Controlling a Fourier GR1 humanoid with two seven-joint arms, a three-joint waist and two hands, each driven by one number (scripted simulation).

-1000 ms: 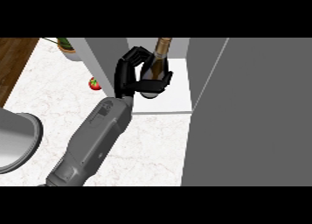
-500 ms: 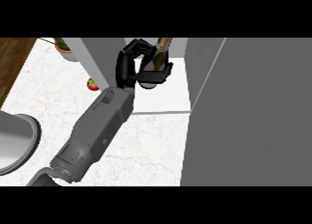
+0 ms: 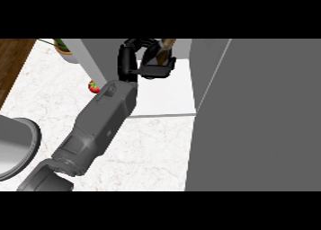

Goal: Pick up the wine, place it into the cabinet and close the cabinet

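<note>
Wine (image 3: 167, 48) is going deeper into the cabinet (image 3: 164, 96), fingers curled around it.

I'm seeing my one visible hand (image 3: 141, 60) carrying the bottle farther back over the shelf than a second ago, so release is nearing; the door (image 3: 262, 112) is standing open. I'm counting one bottle, one cabinet, one door, one red fruit (image 3: 94, 86).

I can read no text, number or brand anywhere from my feed. The wine (image 3: 166, 48) shows no legible label where it sits in the hand, and the cabinet door (image 3: 262, 117) and the surface (image 3: 149, 148) are unmarked.
</note>
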